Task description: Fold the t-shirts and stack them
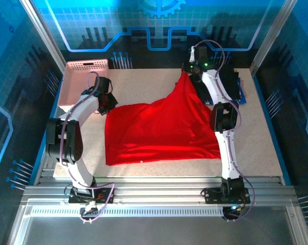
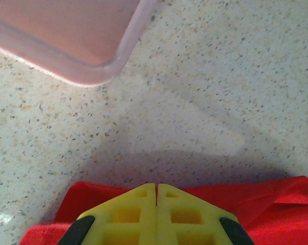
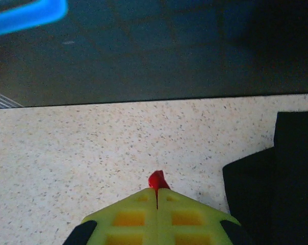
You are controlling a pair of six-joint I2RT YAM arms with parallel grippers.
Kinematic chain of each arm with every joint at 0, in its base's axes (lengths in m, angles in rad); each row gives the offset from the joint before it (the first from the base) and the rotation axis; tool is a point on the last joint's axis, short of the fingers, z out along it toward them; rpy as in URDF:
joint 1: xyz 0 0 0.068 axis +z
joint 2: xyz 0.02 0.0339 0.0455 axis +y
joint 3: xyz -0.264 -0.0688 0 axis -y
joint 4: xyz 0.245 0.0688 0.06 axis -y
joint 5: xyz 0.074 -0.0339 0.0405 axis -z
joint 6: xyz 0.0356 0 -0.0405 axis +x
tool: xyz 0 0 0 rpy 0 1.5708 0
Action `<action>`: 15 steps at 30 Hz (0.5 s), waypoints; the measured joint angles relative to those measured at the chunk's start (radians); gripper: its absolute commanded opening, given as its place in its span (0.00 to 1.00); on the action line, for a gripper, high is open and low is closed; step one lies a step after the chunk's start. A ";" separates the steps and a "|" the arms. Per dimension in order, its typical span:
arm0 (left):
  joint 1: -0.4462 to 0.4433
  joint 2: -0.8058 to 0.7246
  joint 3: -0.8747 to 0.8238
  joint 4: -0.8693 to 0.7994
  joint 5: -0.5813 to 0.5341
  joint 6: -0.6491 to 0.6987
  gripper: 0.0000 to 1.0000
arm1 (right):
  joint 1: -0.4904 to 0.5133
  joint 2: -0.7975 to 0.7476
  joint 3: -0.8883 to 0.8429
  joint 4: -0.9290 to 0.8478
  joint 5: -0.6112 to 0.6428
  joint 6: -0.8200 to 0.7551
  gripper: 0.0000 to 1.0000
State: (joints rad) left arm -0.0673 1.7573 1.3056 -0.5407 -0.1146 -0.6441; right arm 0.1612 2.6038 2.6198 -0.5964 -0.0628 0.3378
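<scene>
The bright red t-shirt (image 1: 164, 127) lies spread over the middle of the table, and its far right corner is pulled up into a peak. My right gripper (image 1: 187, 71) is shut on that peak. In the right wrist view a small red tip of cloth (image 3: 157, 179) sticks out between the closed yellow fingers (image 3: 157, 191). My left gripper (image 1: 107, 104) sits at the shirt's far left corner. Its fingers (image 2: 156, 188) are pressed together over the red edge (image 2: 276, 204). Dark folded shirts (image 1: 231, 84) lie at the back right, under the right arm, and show as a dark stack (image 3: 276, 178).
A pink plastic basket (image 1: 85, 76) stands at the back left, and its corner (image 2: 93, 71) is just beyond the left gripper. Bare speckled tabletop (image 1: 256, 138) runs to the right of the red shirt. The table's far edge (image 3: 144, 102) lies close ahead of the right gripper.
</scene>
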 measured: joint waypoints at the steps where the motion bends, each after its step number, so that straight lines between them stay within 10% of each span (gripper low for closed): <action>1: 0.001 -0.007 -0.008 -0.001 0.000 0.000 0.00 | 0.000 -0.008 -0.003 0.005 -0.004 -0.006 0.00; 15: 0.016 -0.146 -0.096 0.009 0.006 0.000 0.00 | -0.007 -0.032 -0.036 -0.001 -0.034 -0.048 0.00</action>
State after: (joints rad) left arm -0.0509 1.6112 1.2098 -0.5320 -0.1085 -0.6441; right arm 0.1539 2.5713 2.5835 -0.5976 -0.0971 0.2893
